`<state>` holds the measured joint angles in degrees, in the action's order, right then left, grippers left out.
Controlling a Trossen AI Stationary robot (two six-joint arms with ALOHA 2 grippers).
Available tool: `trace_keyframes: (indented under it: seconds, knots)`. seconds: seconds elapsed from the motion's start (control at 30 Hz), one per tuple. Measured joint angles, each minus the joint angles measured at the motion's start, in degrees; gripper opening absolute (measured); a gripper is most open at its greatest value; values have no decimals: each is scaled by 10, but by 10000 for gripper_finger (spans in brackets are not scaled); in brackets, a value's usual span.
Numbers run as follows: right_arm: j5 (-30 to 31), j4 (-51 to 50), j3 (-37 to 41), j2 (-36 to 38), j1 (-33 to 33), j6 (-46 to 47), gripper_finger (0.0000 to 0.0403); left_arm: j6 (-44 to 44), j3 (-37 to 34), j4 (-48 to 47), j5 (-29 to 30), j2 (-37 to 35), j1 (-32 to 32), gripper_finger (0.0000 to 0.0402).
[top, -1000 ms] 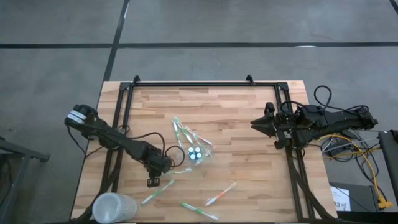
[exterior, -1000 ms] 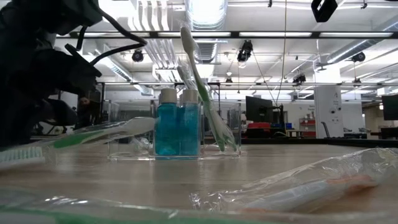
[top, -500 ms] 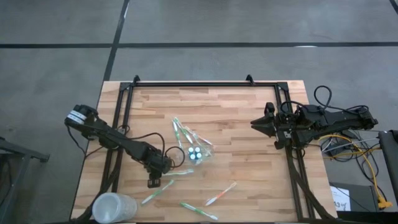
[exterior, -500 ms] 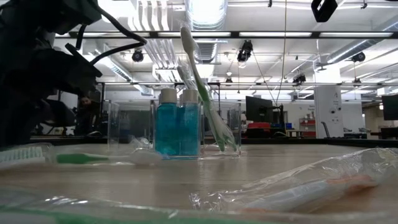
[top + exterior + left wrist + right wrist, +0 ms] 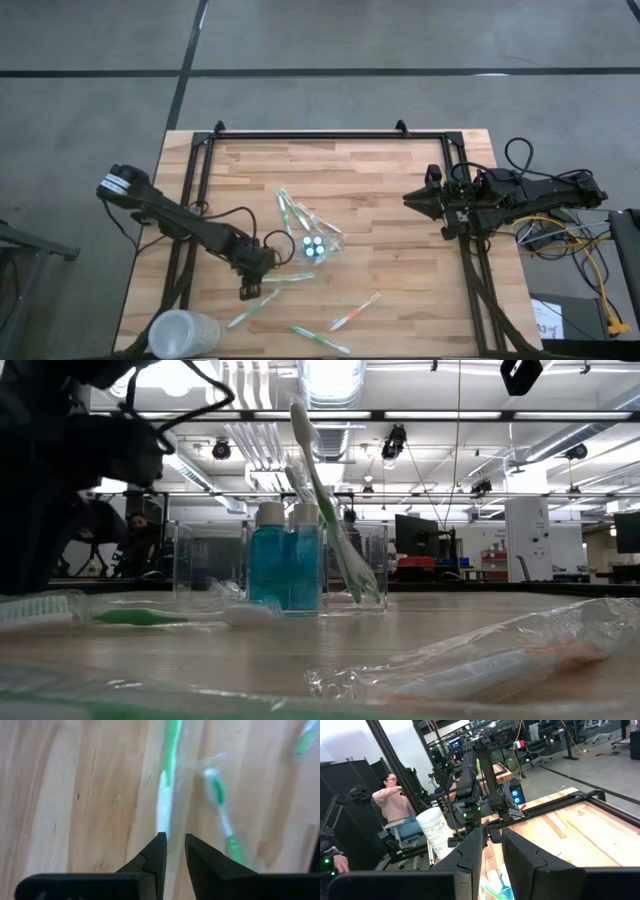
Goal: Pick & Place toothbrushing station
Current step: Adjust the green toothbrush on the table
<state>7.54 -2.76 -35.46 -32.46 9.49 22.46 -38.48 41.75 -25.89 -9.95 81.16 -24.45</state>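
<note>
The pale, plank-grained wooden table (image 5: 380, 190) is carrying the clear, boxy toothbrushing station (image 5: 314, 247) near its middle. The left hand (image 5: 258, 268), fingers slightly parted and empty, is hovering just beside it over a wrapped green toothbrush (image 5: 165, 785). The low view is showing the blue bottles (image 5: 285, 565) upright. The right hand (image 5: 409, 199) is waiting well apart, narrowly parted, empty.
</note>
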Motion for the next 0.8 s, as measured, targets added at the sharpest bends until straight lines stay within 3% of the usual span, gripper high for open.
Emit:
trace_keyframes:
  seconds: [0.23, 0.4, 0.53, 0.8]
  knots:
    - [0, 0, 0, 0, 0, 0, 81, -32, 42, -41, 12, -32, 2, 74]
    - [0, 0, 0, 0, 0, 0, 80, -79, 92, -149, 135, -66, 4, 73]
    - [0, 0, 0, 0, 0, 0, 73, -178, 128, -211, 239, -97, 9, 74]
    - [0, 0, 0, 0, 0, 0, 70, -259, 162, -261, 323, -155, 32, 73]
